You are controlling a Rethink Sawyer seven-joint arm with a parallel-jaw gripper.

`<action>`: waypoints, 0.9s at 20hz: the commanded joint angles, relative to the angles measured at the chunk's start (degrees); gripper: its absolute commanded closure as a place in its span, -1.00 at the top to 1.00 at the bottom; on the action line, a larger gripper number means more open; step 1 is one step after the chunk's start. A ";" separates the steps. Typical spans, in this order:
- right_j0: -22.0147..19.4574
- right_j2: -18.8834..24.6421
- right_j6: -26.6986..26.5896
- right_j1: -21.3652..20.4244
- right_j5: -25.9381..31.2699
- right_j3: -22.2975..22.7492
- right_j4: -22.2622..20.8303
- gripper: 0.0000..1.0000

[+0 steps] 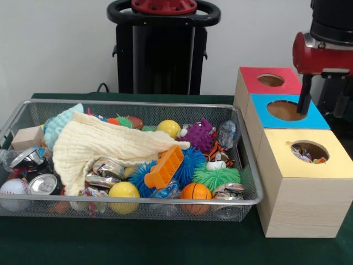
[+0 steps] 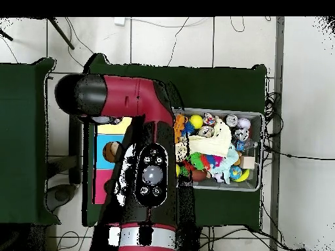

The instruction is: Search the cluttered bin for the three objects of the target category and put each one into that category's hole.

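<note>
Your gripper [image 1: 303, 105] hangs above the boxes, its grip unreadable; lowering crookedly could snag a rim.

The arm [image 2: 124, 98] was red and black: a glossy red shell over the long link, capped at one end by a rounded black joint. A broad black segment [image 2: 152, 173] ran along it, carrying a round grey button ringed by small pale buttons. Below that sat a silver band above another red section. From the front, a red housing [image 1: 321, 54] hung under a black cylinder, with a black finger [image 1: 304, 95] beneath. The pedestal [image 1: 163, 47] was black, topped by a black ring around a red hub
</note>
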 commanded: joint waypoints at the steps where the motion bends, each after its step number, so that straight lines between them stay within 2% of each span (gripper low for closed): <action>1: -3.41 2.90 8.08 0.47 6.43 -2.36 0.85 1.00; 3: -5.10 3.44 5.42 0.21 7.03 -2.42 0.52 1.00; 7: -8.40 4.89 1.40 -0.79 5.48 0.35 0.66 1.00; 16: -12.52 6.59 -2.03 -1.60 2.76 3.88 -0.75 1.00; 18: -13.40 6.68 -3.27 -2.52 0.60 6.53 -1.40 1.00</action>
